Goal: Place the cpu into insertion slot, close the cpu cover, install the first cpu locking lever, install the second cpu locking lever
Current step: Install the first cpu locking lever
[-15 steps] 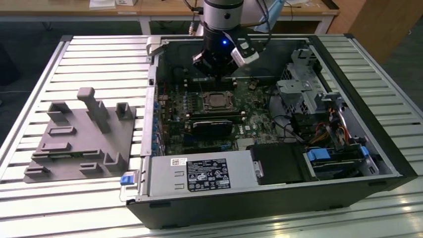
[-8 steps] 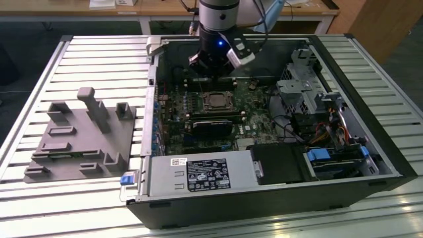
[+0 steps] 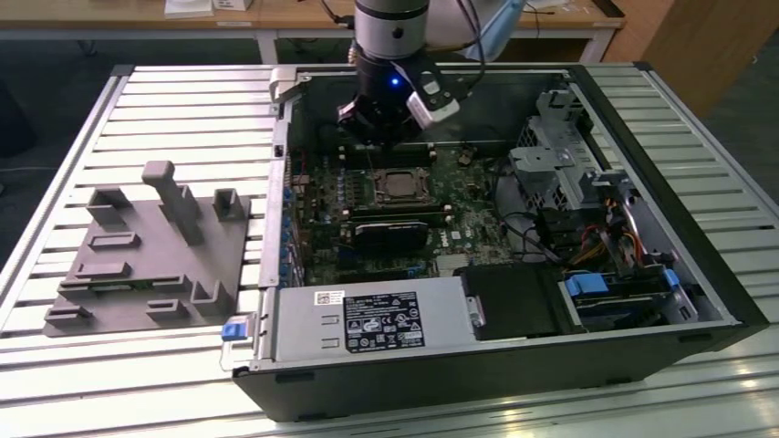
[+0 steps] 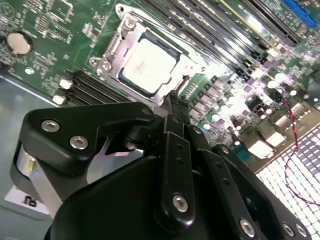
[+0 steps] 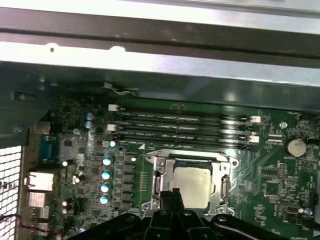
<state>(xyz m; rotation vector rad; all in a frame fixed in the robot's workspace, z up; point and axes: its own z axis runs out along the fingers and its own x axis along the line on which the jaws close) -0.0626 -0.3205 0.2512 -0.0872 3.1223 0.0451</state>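
The cpu (image 3: 397, 185) (image 4: 148, 65) (image 5: 192, 185) lies with its dull silver top up in the insertion slot (image 3: 399, 173) on the green motherboard inside the open computer case. The cpu cover (image 4: 126, 36) (image 5: 159, 165), a silver frame, lies flat around it with the chip showing through its window. I cannot tell how the locking levers stand. My gripper (image 3: 381, 139) (image 4: 173, 97) (image 5: 171, 192) hangs just above the socket's edge, on the side toward the case's back wall. Its black fingers are shut together with nothing between them.
Long black memory slots (image 5: 180, 125) run beside the socket. A black card (image 3: 389, 233) sits on its other side, a power supply (image 3: 365, 324) at the front, and a drive cage (image 3: 554, 155) with cables at the exterior view's right. A grey fixture (image 3: 146, 246) stands outside the case.
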